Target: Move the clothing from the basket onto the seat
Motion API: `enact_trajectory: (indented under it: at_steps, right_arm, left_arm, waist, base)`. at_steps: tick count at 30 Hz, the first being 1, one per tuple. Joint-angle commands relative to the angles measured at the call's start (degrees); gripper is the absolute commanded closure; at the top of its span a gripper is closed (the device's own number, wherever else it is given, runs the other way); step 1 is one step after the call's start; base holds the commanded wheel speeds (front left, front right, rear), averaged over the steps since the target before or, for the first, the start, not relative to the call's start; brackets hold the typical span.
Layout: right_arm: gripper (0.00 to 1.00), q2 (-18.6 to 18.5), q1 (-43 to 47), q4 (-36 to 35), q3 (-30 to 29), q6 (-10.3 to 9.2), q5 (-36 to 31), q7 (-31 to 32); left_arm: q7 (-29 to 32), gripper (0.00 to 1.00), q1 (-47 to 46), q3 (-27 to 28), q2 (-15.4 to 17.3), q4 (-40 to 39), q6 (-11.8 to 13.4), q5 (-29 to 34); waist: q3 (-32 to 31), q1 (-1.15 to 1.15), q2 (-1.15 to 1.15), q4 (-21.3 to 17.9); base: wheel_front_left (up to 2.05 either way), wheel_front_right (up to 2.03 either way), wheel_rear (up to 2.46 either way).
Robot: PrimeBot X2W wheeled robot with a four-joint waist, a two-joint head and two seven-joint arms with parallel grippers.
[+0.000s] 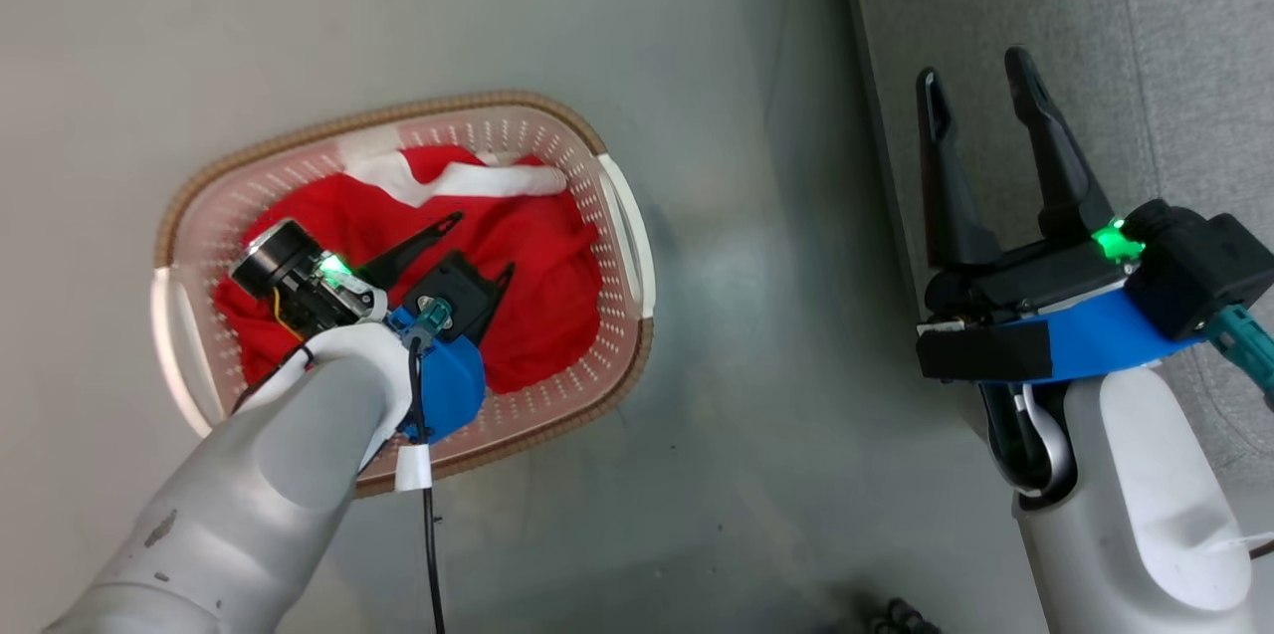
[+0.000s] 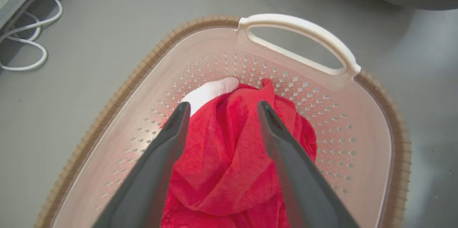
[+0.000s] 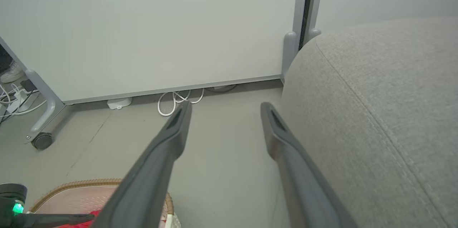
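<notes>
My left claw (image 1: 484,242) hangs with its fingers spread over the clothing (image 1: 542,256), which lies heaped in the basket (image 1: 398,111) on the floor (image 1: 756,365) at my 10 o'clock, with nothing gripped. My right claw (image 1: 973,67) is spread and empty too, beside the edge of the seat (image 1: 1145,17) at 2 o'clock. The risks, as I judge them: pinching only a thin fold, so the fabric slips out mid-carry — or a fingertip catching the perforated wall and dragging the light basket along.
</notes>
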Motion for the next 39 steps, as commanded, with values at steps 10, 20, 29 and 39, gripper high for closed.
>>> enact_trajectory:
  at_steps: [10,20,29,39]
  right_arm:
    - [0.0,-0.1,-3.63,-1.5,0.05,0.02,0.4,-0.22]
    - [0.0,-0.1,-4.72,-3.32,-0.28,0.02,0.3,-0.22]
    - [0.0,-0.1,-5.26,-4.33,-0.76,0.03,-0.13,-0.22]
    - [0.0,-0.11,-4.57,-3.96,-1.26,0.03,-1.38,-0.22]
  left_arm:
    - [4.77,0.0,-6.43,-13.54,1.89,6.58,-0.03,-9.02]
    - [7.99,0.0,-11.65,-19.46,3.46,9.17,-0.03,-12.62]
    - [11.04,1.0,-13.5,-20.55,2.25,11.27,-0.03,-12.34]
    - [7.65,1.0,-12.76,-20.8,0.18,11.24,-0.03,-12.31]
  waist:
    - [7.94,-0.01,0.0,-1.93]
    - [13.73,-0.01,0.0,-3.14]
    - [15.68,-0.01,0.0,-2.96]
    - [12.57,-0.01,0.0,-0.93]
  base:
    - [0.0,0.0,0.0]
    - [0.0,0.0,0.0]
    - [0.0,0.0,0.0]
    - [0.0,0.0,0.0]
